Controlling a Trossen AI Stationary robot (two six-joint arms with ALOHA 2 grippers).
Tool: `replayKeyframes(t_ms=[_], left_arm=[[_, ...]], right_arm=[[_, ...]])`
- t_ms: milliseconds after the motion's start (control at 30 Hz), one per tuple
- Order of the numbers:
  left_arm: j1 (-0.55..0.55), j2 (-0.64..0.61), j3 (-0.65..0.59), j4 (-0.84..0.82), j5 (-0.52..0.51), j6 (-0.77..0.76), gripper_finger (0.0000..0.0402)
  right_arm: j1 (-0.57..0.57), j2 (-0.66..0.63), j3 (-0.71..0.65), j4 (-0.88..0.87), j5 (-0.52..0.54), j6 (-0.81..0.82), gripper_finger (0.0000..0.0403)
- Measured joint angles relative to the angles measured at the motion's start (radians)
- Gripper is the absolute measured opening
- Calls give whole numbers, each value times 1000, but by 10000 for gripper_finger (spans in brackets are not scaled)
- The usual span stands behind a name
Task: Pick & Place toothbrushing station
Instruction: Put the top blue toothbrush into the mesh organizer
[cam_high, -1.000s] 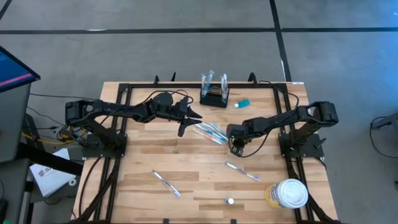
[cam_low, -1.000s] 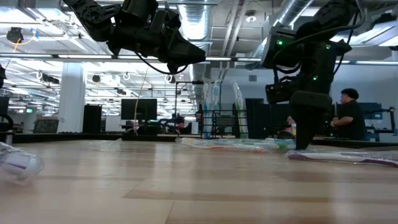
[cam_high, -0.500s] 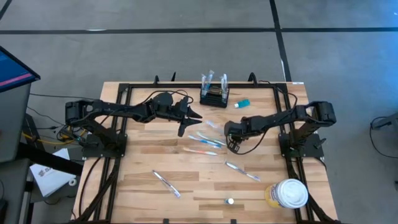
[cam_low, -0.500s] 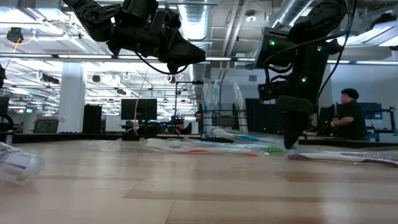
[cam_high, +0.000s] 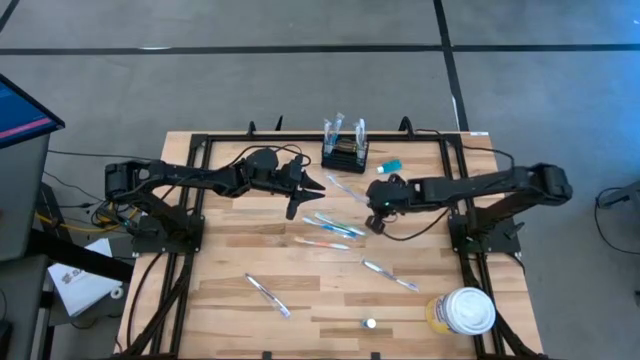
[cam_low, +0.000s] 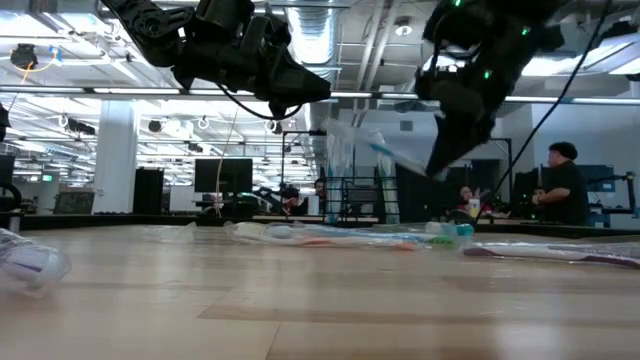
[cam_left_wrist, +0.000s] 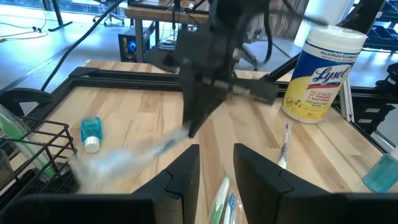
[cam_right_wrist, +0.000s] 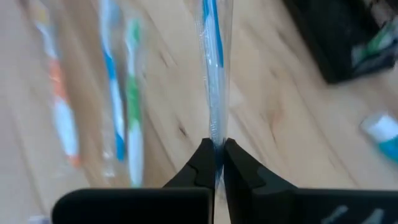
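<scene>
- The toothbrushing station, a small black rectangular wire-mesh holder box (cam_high: 344, 157), stands at the far middle of the wooden tabletop (cam_high: 220, 290), with wrapped toothbrushes upright in it.
- Just beside it on the right lies a small blue tube (cam_high: 390, 166).
- The right pincer (cam_high: 372, 197) hangs in front of the holder, above the boards, clenched on a blue toothbrush in a clear wrapper (cam_right_wrist: 212, 74); the brush slants from the fingertips toward the holder.
- Below it lie several more wrapped toothbrushes with blue, green and orange handles (cam_high: 328, 227), loose on the wood.
- The left pincer (cam_high: 312, 185) hovers left of the holder, its fingers (cam_left_wrist: 180, 180) parted with nothing between them.
- Nearer the front edge lie two further wrapped brushes (cam_high: 268, 296), (cam_high: 390, 274), well apart from each other.
- A round white-lidded yellowish tub (cam_high: 464, 311) stands at the front right corner.
- Beyond the tabletop, a person (cam_low: 562, 185) sits in the room behind.
</scene>
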Motion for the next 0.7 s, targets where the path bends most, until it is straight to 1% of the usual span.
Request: replayKeyframes(t_ms=[167, 333, 533, 700], left_arm=[[0, 0, 0, 14, 0, 0, 92], [0, 0, 0, 65, 0, -1, 92], [0, 0, 0, 199, 0, -15, 92], [0, 0, 0, 257, 0, -18, 92]], right_arm=[[5, -88, 0, 50, 19, -31, 1], [27, -137, 0, 119, 28, -80, 1], [55, -149, 0, 216, 27, -141, 1], [60, -149, 0, 289, 25, -179, 1]])
